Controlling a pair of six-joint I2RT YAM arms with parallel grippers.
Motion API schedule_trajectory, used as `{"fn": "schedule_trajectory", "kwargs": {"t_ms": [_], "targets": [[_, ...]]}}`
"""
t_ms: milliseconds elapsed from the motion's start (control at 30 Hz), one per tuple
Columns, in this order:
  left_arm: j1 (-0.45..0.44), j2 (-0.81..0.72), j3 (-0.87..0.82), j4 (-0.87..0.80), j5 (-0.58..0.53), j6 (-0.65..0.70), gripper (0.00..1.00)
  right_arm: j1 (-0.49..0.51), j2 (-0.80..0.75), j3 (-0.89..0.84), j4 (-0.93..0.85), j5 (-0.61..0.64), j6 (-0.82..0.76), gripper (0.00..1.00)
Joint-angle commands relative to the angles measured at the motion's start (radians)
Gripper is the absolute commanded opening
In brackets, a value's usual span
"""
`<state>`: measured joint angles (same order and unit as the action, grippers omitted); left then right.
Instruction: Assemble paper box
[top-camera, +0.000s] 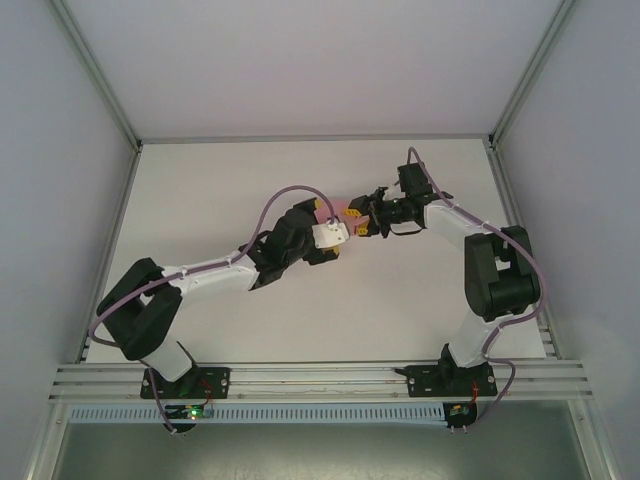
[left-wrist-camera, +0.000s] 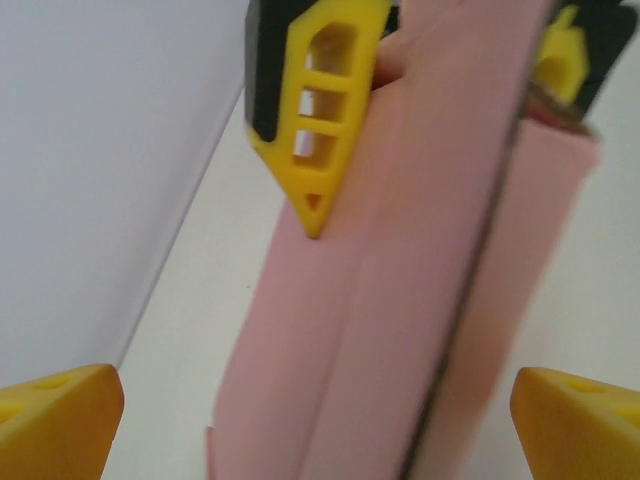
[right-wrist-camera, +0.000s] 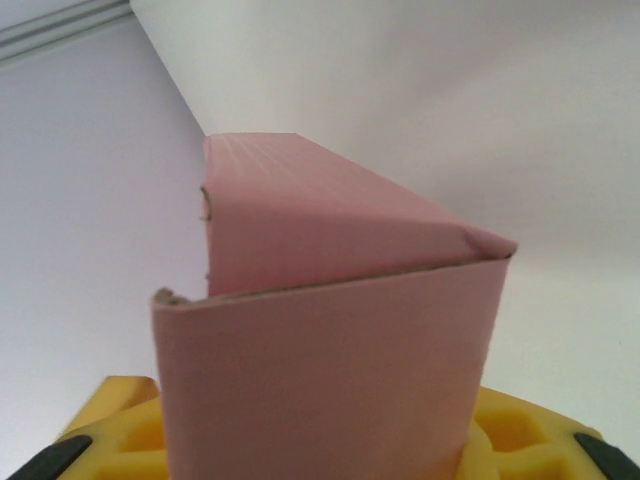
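White counter (top-camera: 230, 180) in a white-walled bay, metal rail (top-camera: 320, 375) along the near edge.

Top view: both arms reach in and meet mid-counter. The paper box (top-camera: 351, 209) is a small pink patch between the left gripper (top-camera: 335, 218) and the right gripper (top-camera: 363, 217), which are very near each other. Finger state is too small for us to read here.

Left wrist view, blurred: the left gripper's own yellow fingers (left-wrist-camera: 62, 420) sit at the two bottom corners, wide apart. The box runs up between them and touches neither, as far as we can see. At the far end the right gripper's fingers (left-wrist-camera: 320, 120) are clamped on it, one on each side.

Right wrist view: the box sticks out from between the right gripper's fingers (right-wrist-camera: 120, 430), pinched at its base. The flap (right-wrist-camera: 330, 215) is bent over but gaping at the left edge, not tucked.

Risks, as we judge them:
- The card is thin, so a hard close by the left fingers could crush or crease the walls.
- A sideways push could twist the box in the single end clamp or pull it free.
- The untucked flap may spring back open.
- The grippers are close enough to knock together.
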<state>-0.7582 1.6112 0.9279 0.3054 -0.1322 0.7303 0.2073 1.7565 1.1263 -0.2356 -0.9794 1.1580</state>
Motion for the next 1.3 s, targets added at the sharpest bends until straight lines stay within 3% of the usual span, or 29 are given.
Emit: {"fn": "schedule_trajectory", "kwargs": {"t_ms": [0, 200, 400, 500, 567, 767, 900, 933, 967, 1000, 1267], "targets": [[-0.009, 0.032, 0.024, 0.047, -0.091, 0.078, 0.94, 0.014, -0.007, -0.025, 0.022, -0.076, 0.059, 0.34], [-0.006, -0.003, -0.054, 0.081, -0.061, 0.007, 0.85, 0.014, -0.029, -0.054, 0.076, -0.09, 0.1, 0.35], [-0.006, 0.0, -0.039, 0.043, -0.052, -0.015, 0.5, 0.017, -0.028, -0.06, 0.076, -0.115, 0.089, 0.35], [-0.006, -0.002, -0.032, 0.025, -0.042, -0.024, 0.35, 0.017, -0.041, -0.063, 0.077, -0.116, 0.089, 0.42], [-0.007, -0.005, -0.031, 0.035, -0.049, -0.036, 0.33, 0.018, -0.049, -0.06, 0.075, -0.119, 0.08, 0.44], [-0.007, -0.02, -0.037, 0.023, -0.027, -0.069, 0.28, 0.016, -0.073, -0.064, 0.067, -0.092, 0.066, 0.66], [-0.006, -0.017, -0.037, 0.003, -0.039, -0.078, 0.21, 0.017, -0.103, -0.082, 0.074, -0.079, 0.055, 0.69], [-0.005, -0.019, -0.038, 0.001, -0.039, -0.081, 0.2, 0.016, -0.111, -0.09, 0.075, -0.075, 0.053, 0.73], [-0.005, -0.023, -0.038, 0.002, -0.04, -0.088, 0.18, 0.017, -0.121, -0.099, 0.077, -0.073, 0.05, 0.92], [-0.005, -0.026, -0.041, -0.002, -0.035, -0.09, 0.18, 0.015, -0.133, -0.108, 0.079, -0.068, 0.045, 0.98], [-0.003, -0.102, -0.064, -0.094, -0.017, -0.131, 0.14, -0.065, -0.269, -0.211, 0.079, -0.021, 0.01, 0.98]]}}
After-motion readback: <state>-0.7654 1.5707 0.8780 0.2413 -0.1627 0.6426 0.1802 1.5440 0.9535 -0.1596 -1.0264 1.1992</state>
